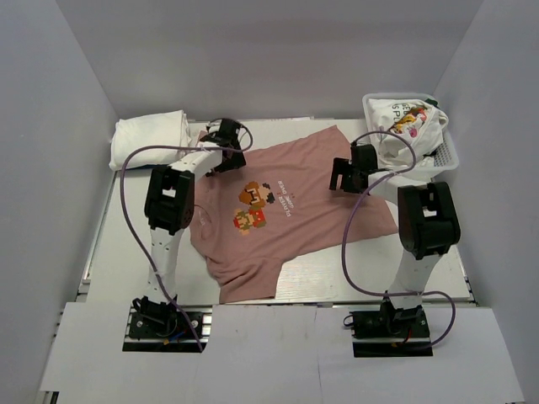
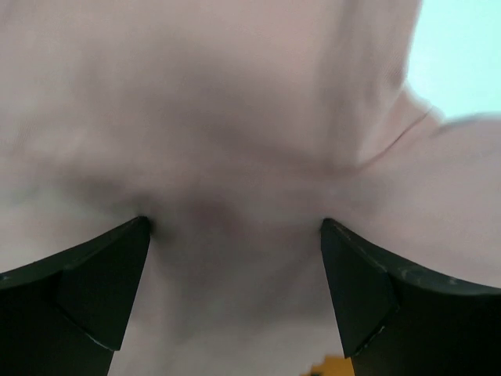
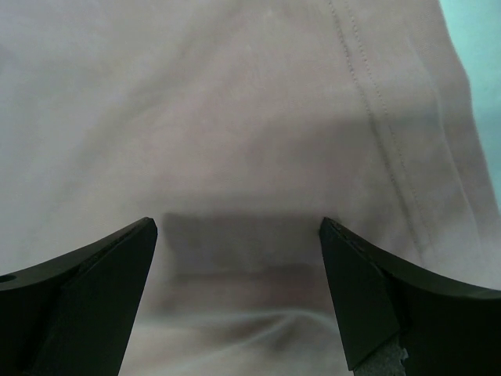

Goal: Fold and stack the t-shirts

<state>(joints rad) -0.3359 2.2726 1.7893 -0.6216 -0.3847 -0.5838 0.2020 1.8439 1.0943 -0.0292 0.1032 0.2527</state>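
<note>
Table [image 1: 354, 271]: pink tee [image 1: 295, 181] under left tool [image 2: 235, 229], right tool [image 3: 239, 227].

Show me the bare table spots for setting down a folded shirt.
Free: the table's strip left of the left arm, nearer than the folded white t-shirts; the near patch between the dusty-pink printed t-shirt's hem and the right arm. Crowded: far right by the white plastic mesh basket.

pink tee [image 1: 296, 172] flat ctr, white tees [image 1: 150, 135] folded far-left
</note>
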